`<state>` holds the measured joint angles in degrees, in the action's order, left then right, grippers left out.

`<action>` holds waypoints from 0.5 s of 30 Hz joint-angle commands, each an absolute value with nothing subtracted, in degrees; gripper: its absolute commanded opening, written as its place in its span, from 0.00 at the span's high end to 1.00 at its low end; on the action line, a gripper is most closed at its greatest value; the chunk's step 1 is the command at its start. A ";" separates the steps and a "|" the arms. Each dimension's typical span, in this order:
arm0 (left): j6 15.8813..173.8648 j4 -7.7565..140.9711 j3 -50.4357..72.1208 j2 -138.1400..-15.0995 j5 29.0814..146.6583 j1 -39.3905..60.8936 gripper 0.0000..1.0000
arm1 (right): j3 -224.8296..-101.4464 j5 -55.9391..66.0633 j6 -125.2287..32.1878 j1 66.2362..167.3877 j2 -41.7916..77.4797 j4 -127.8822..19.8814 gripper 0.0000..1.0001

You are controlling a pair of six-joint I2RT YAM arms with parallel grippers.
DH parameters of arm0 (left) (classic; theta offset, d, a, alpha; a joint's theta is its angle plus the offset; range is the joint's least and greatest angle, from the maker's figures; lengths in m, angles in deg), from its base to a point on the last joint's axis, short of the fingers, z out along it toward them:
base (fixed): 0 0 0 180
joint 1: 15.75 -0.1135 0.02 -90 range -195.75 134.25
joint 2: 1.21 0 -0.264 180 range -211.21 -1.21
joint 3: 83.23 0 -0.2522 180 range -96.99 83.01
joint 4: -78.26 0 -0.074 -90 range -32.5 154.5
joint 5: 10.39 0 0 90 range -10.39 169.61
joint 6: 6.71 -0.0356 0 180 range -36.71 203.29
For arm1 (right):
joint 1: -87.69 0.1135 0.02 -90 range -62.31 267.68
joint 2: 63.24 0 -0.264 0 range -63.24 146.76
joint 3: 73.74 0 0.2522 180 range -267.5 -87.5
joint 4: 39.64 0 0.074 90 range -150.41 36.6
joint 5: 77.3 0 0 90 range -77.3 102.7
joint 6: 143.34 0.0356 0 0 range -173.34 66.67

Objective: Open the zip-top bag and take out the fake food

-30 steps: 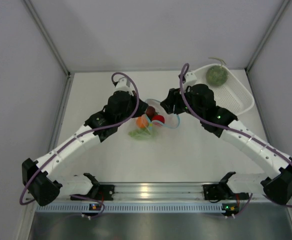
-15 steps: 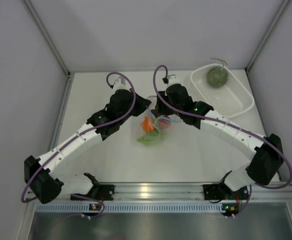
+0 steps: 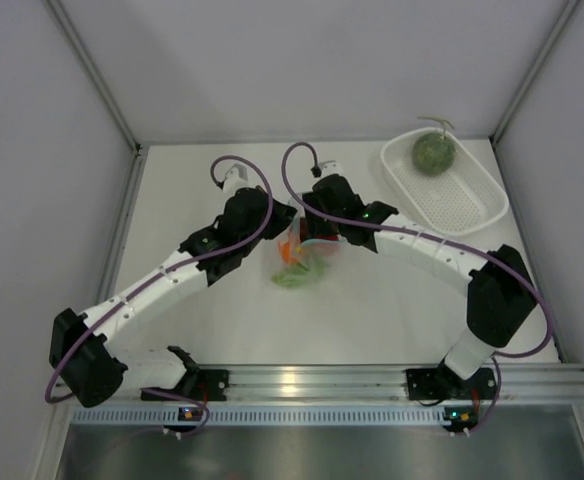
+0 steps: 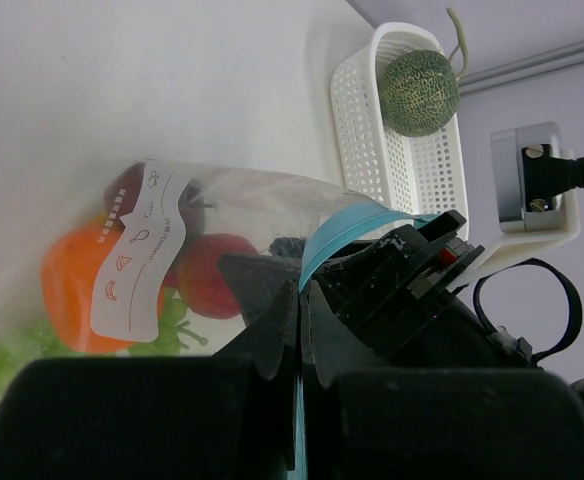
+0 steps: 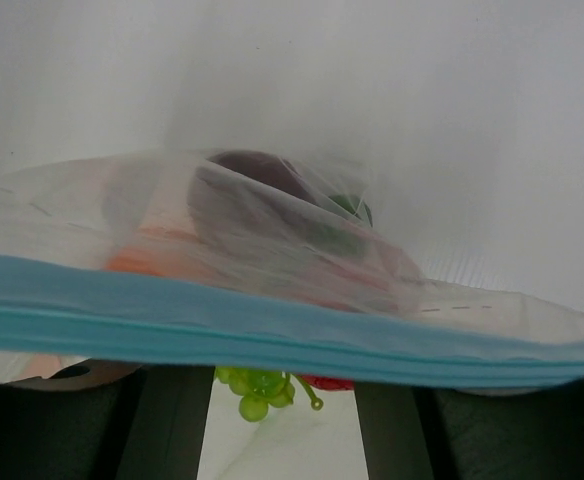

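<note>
Bulging clear zip-top bag (image 4: 232, 205), blue zip strip (image 5: 272, 335).

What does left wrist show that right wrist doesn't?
Left wrist only: the basket with the melon, and the left gripper shut on the blue strip. Right wrist only: that strip close up, spanning the frame, the right gripper seen open beneath it. Both: the bag, its orange toy, red toy and green grapes.

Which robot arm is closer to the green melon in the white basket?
Right. The right end effector is at the zip-top bag, on the side nearer the melon; the left end effector pinches the bag's far side.
</note>
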<state>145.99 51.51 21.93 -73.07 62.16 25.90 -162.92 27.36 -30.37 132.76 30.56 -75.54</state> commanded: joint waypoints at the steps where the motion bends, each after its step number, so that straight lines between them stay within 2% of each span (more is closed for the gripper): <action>1: 145.87 54.75 22.81 -73.28 60.89 25.74 1.00 | -163.79 26.59 -31.54 132.42 32.38 -72.47 0.47; 12: 144.64 54.75 23.16 -75.56 62.20 25.74 1.00 | -162.30 29.31 -32.68 131.72 35.64 -74.58 0.39; 15: 144.47 54.66 23.25 -76.18 62.56 25.74 1.00 | -162.04 30.37 -32.85 131.72 36.17 -75.46 0.33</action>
<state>145.29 52.10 22.50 -75.41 62.16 25.90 -162.31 28.52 -31.93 132.13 35.00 -75.75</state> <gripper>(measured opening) 0.016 0.659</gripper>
